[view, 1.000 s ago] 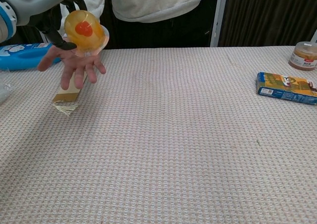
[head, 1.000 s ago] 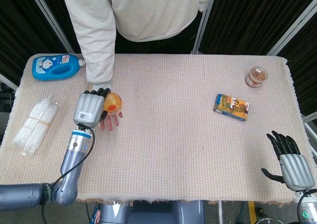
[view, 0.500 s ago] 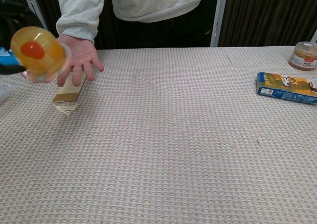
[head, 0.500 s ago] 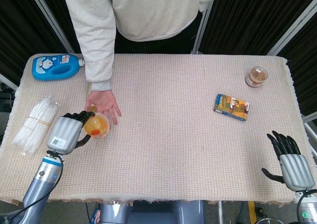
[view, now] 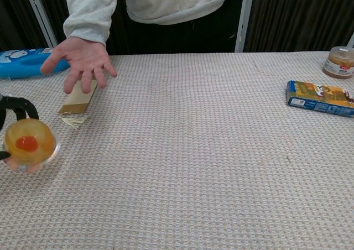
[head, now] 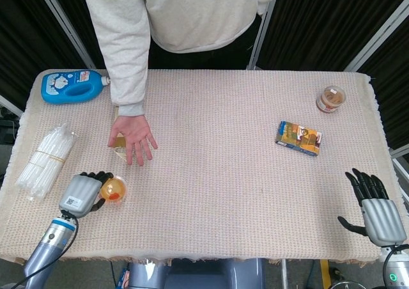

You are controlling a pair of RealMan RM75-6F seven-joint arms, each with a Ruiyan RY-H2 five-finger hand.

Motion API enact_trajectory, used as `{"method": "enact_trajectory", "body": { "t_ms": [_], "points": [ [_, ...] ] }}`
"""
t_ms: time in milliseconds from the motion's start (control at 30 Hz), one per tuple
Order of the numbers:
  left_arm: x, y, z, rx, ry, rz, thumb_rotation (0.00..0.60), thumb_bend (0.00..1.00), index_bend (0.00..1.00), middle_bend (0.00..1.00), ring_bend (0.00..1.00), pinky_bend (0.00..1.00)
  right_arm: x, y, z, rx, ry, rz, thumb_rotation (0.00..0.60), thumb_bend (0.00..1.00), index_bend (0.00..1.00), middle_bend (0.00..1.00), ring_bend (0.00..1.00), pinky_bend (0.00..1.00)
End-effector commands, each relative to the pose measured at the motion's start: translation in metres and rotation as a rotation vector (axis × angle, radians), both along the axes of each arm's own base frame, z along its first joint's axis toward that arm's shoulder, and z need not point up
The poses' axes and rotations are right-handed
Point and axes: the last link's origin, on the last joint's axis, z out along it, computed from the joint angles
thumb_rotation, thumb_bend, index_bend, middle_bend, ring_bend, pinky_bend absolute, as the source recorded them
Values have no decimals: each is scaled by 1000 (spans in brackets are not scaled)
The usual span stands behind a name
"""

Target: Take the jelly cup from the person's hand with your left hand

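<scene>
unlabelled jelly cup in left hand's grasp, right hand spread, box print unreadable

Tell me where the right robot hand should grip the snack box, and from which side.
Grip the snack box across its two long edges, coming straight down from above. It lies flat on the tablecloth with its broad printed face showing, and the space around it looks free; the jar stands apart behind it. The right robot hand is open nearby.
</scene>
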Motion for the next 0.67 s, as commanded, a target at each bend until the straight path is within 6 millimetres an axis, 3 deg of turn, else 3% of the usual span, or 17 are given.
{"method": "enact_trajectory", "body": {
  "t_ms": [33, 133, 233, 367, 467, 667],
  "points": [
    [-6, 4, -24, -27, 40, 35, 600, 467, 527, 201, 233, 357, 0, 0, 0, 0, 0, 1, 600, 97, 55, 0, 0, 0],
    [-6, 5, -33, -44, 50, 50, 600, 339, 314, 11, 29, 168, 0, 0, 0, 1, -1, 3, 600, 97, 55, 0, 0, 0],
    [-1, 7, -35, -45, 44, 45, 600, 254, 188, 0, 0, 83, 0, 0, 0, 1, -3, 1, 600, 97, 55, 0, 0, 0],
    [6, 7, -23, -4, -14, 23, 600, 227, 120, 0, 0, 57, -1, 0, 1, 2, -3, 1, 600, 96, 55, 0, 0, 0],
    [9, 0, -2, 51, -76, -2, 600, 221, 105, 0, 0, 34, 0, 0, 1, 2, -4, 2, 600, 97, 55, 0, 0, 0],
    [-8, -25, 43, 167, -110, -44, 600, 210, 90, 0, 0, 0, 1, 0, -1, 5, -4, 3, 600, 96, 55, 0, 0, 0]
  ]
}}
